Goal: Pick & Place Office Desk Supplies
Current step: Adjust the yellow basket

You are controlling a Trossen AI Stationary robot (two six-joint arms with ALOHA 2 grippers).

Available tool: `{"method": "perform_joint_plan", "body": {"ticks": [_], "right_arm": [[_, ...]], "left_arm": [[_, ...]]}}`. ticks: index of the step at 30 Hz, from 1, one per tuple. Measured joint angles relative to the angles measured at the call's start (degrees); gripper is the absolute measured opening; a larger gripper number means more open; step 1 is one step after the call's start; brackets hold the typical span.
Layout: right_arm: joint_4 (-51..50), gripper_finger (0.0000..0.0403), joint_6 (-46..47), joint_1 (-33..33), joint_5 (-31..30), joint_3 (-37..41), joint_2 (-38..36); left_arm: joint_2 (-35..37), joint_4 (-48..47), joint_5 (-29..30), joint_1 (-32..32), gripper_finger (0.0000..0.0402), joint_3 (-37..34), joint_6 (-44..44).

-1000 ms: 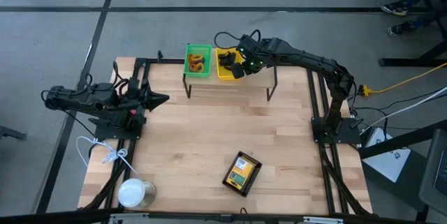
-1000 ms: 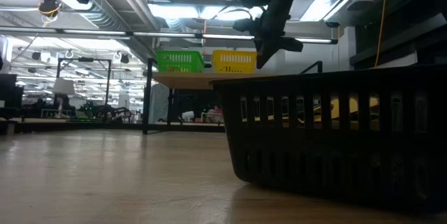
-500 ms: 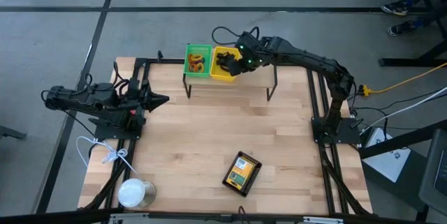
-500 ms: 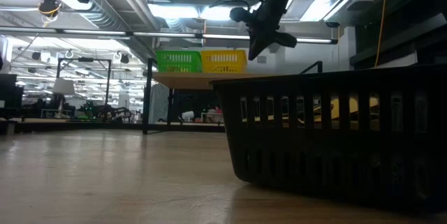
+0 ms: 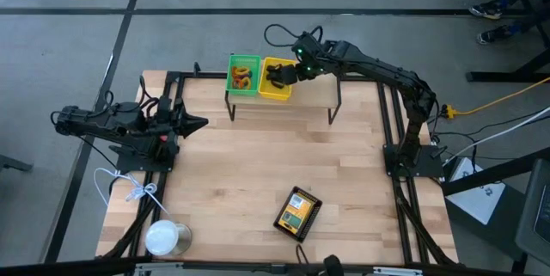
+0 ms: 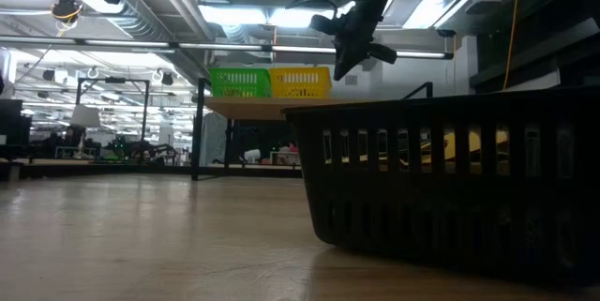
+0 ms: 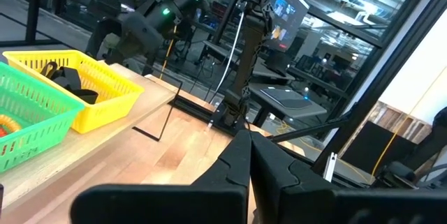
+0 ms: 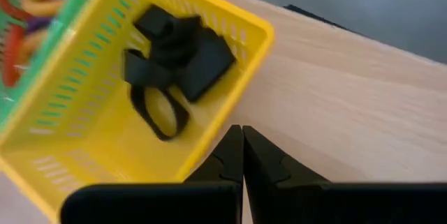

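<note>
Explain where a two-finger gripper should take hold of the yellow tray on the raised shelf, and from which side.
Grip the yellow tray by its thin upright wall on the side away from the green tray, coming down from above. The rim there is bare, while the other side sits against the green tray, and the black clips lie in the middle. The right gripper, shut, hangs just by that wall.

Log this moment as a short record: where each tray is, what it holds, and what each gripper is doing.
green tray: on the raised shelf, holds orange loops
yellow tray: touching the green tray, holds black clips
black mesh tray: on the table's near side, holds printed boxes
right gripper: shut, empty, at the yellow tray's edge
left gripper: shut, parked at the table's left
</note>
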State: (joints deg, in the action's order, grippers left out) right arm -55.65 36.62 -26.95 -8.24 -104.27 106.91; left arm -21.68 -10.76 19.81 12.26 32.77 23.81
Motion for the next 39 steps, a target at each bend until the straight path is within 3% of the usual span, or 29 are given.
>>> {"method": "perform_joint_plan", "body": {"ticks": [24, 39], "right_arm": [[2.6, 0.0, -1.1, -0.5, 1.4, 0.0, 0.0], [1.3, 0.0, -1.1, -1.8, -1.3, 0.0, 0.0]], "left_arm": [[0.0, -0.3, 1.2, 0.0, 0.0004, 0.0, 0.0], [0.0, -0.5, 1.2, 0.0, 0.0005, 0.0, 0.5]]}}
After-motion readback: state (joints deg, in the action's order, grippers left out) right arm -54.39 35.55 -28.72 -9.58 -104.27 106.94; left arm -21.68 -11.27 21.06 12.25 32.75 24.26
